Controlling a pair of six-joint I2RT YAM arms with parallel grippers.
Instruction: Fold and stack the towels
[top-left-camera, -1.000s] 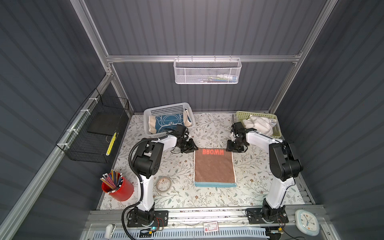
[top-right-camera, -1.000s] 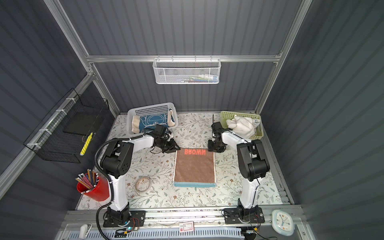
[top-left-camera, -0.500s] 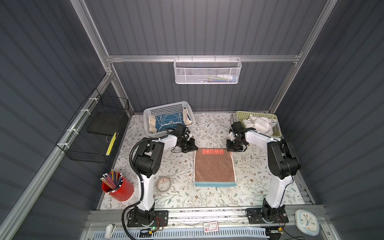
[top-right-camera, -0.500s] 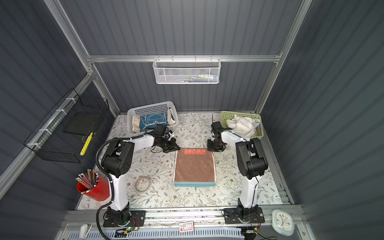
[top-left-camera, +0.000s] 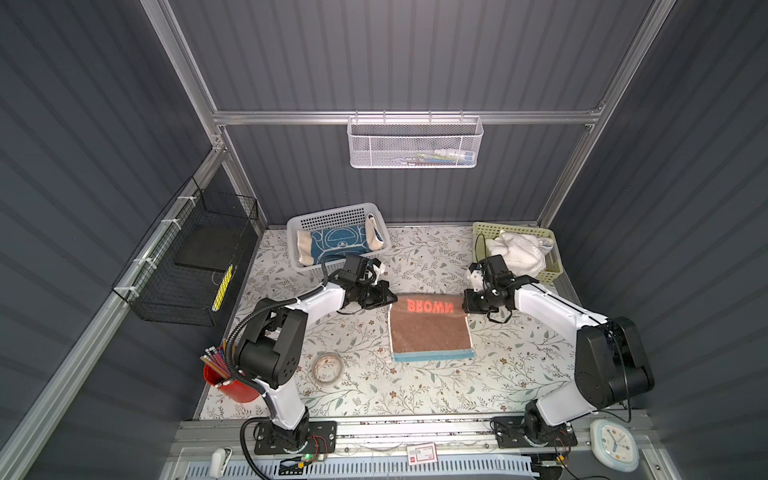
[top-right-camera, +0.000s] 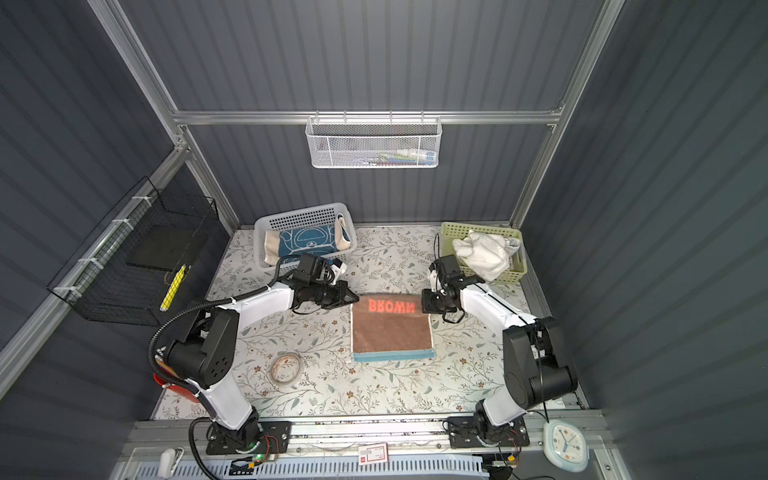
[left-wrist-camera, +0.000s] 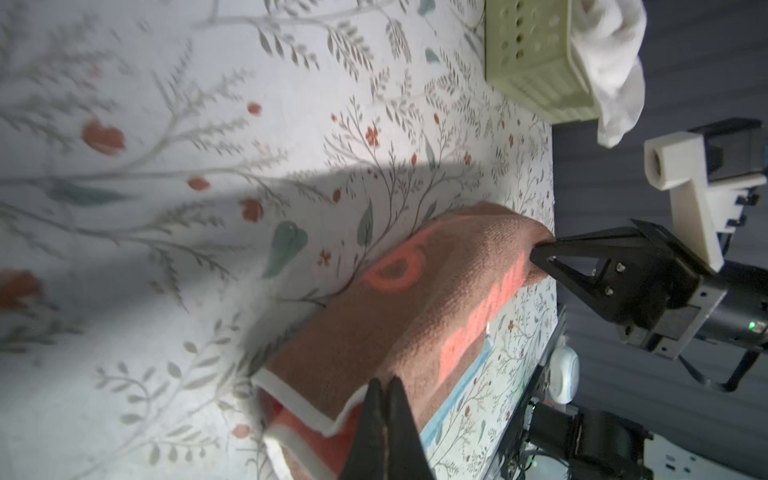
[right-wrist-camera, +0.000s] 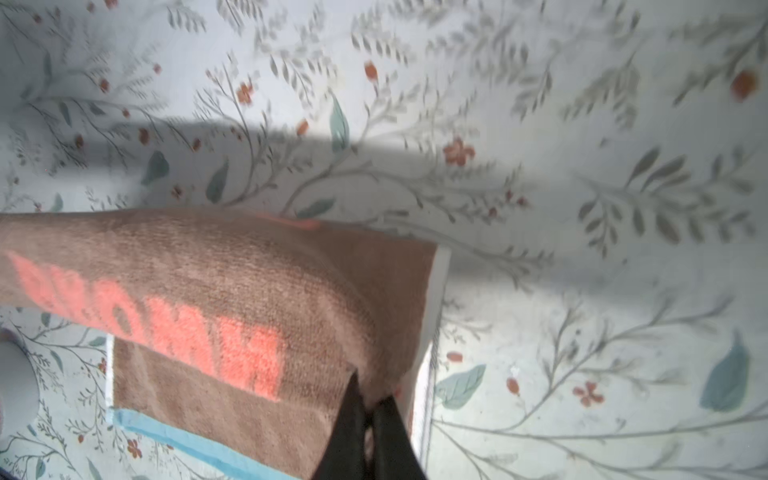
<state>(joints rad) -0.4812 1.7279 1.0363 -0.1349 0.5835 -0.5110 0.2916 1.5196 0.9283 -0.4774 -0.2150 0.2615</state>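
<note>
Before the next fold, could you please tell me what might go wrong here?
1. The left gripper and right gripper pinch the brown lettered towel only at its far corners; either corner might slip out.
2. The white towel overhangs the green basket beside the right arm, which might snag it.

3 towels are showing: 1 brown towel (top-left-camera: 430, 336) is lying on the table (top-left-camera: 374, 390), and 1 blue towel (top-left-camera: 338, 243) and 1 white towel (top-left-camera: 517, 255) are sitting in baskets. 2 plastic baskets, 1 white basket (top-left-camera: 332, 216) and 1 green basket (top-left-camera: 498, 230), are standing at its back corners. 1 red cup (top-left-camera: 232, 388) and 1 tape roll (top-left-camera: 328, 368) are sitting near its front left corner.
</note>
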